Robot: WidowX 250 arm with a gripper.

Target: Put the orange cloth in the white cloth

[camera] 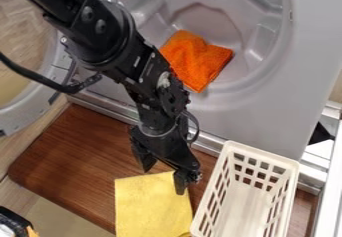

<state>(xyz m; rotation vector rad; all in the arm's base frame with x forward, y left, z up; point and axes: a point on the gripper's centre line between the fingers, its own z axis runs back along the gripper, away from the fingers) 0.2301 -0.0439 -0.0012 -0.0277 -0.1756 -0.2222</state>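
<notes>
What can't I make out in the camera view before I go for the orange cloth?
In the camera view:
- Orange cloth: lower left edge, behind the arm.
- Yellow cloth: upper right corner, behind the gripper; lower end, cut off by the bottom edge.
- White basket: near end, cut off by the bottom edge.

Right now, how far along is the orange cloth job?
Nothing looks done: the orange cloth lies bunched in the gray recess, outside the white plastic basket. In hand: nothing visible; the hand is open over the yellow cloth. Left: grasp the orange cloth, lift it out, and release it, presumably into the basket.
</notes>
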